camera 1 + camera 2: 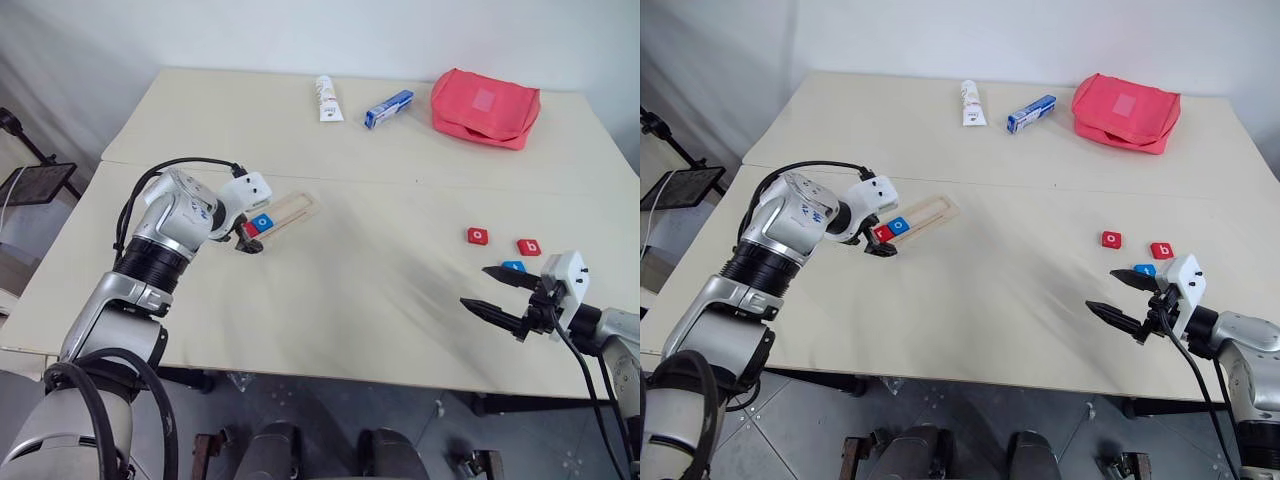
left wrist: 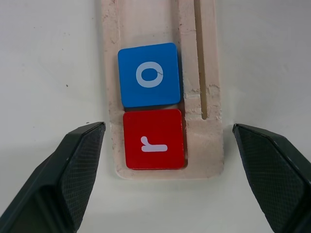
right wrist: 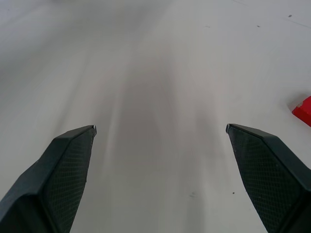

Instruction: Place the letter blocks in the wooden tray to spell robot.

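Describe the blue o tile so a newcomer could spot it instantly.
Find the tray, the pale wooden strip on the table's left half, by the left gripper. Two tiles sit at its near end: the blue o is the second one in, touching the red r. The other blue tile lies loose far right.

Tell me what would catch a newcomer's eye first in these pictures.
First, the wooden tray at the table's left, with a red r block at its end, a blue o block next to it, and the open left tool poised over them. Next, the bright pink pouch at the far right, and the loose red blocks by the open right tool.
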Robot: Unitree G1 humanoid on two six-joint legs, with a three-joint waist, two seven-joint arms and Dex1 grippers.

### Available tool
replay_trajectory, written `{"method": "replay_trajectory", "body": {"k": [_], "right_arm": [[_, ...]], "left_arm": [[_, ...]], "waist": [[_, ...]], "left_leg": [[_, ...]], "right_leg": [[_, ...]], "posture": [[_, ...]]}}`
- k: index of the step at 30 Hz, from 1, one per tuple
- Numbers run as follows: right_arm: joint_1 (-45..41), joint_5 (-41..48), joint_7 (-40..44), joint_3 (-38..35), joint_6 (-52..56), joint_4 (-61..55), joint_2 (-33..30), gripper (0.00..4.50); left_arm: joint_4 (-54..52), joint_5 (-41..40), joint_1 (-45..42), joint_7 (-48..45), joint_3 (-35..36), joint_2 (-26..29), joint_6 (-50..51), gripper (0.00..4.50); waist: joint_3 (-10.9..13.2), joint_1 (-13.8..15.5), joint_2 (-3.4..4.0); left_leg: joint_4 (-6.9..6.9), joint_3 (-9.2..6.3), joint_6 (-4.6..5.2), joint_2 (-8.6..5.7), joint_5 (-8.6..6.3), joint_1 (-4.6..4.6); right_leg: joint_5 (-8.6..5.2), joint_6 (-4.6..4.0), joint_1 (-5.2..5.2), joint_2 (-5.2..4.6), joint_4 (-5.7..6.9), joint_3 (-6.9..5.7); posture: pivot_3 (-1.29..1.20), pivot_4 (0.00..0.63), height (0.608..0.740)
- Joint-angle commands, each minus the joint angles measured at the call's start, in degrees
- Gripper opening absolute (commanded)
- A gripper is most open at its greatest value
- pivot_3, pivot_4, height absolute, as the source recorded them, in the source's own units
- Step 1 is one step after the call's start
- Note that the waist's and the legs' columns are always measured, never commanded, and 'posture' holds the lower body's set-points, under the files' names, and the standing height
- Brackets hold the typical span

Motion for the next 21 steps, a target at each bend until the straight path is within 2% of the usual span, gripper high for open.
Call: {"method": "replay_trajectory", "body": {"k": [1,21], "right_arm": [[0.42,0.71,0.17,-1.73,0.02,-1.84,-1.26,4.5],[0.95,0.73,0.04,-1.89,-0.4,-2.28,-1.06,4.5]], "left_arm": [[1.66,0.58,0.08,1.11,-0.34,-0.33,-0.7,4.47],[5.45,0.8,0.24,0.75,-1.04,-1.78,5.08,4.47]], "waist": [[0.0,-0.01,0.0],[-0.04,-0.08,0.06]], "left_leg": [[0.01,0.0,0.0,0.0,0.0,0.01],[0.03,0.04,0.01,-0.01,0.01,0.13]], "right_leg": [[0.0,0.0,0.01,0.0,0.01,0.0],[0.0,0.0,0.09,-0.01,0.07,0.09]], "posture": [[0.0,0.15,0.74],[0.0,0.15,0.74]]}}
